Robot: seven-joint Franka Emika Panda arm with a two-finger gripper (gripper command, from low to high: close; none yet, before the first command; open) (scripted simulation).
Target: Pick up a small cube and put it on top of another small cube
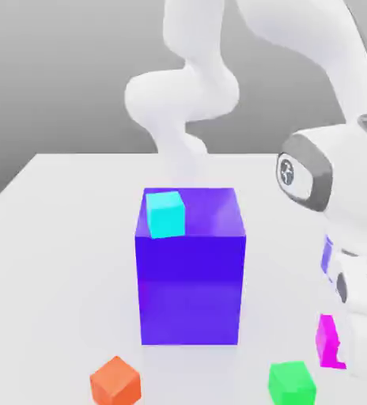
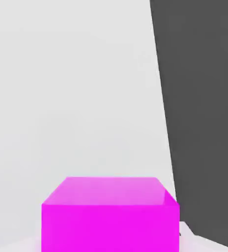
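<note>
- the claw (image 2: 110, 241) is clenched on the magenta cube (image 2: 110, 224), at the exterior view's right, by the desk (image 1: 76, 261).
- flat-faced, smooth cubes: orange (image 1: 115, 383), green (image 1: 291, 384), and a cyan cube (image 1: 165, 215) resting on a big glossy blue-violet block (image 1: 191, 277).
- the arm (image 1: 353, 174) is smooth, rounded white with a grey band.
- hand and arm partly hide the magenta cube; the frame's edge crops the orange and green ones.
- a round dark emblem (image 1: 287, 171) marks the arm, no writing legible.

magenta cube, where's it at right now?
Exterior view: low at the right, the magenta cube is in the white arm's pincer, just right of and slightly above the green cube.
</note>
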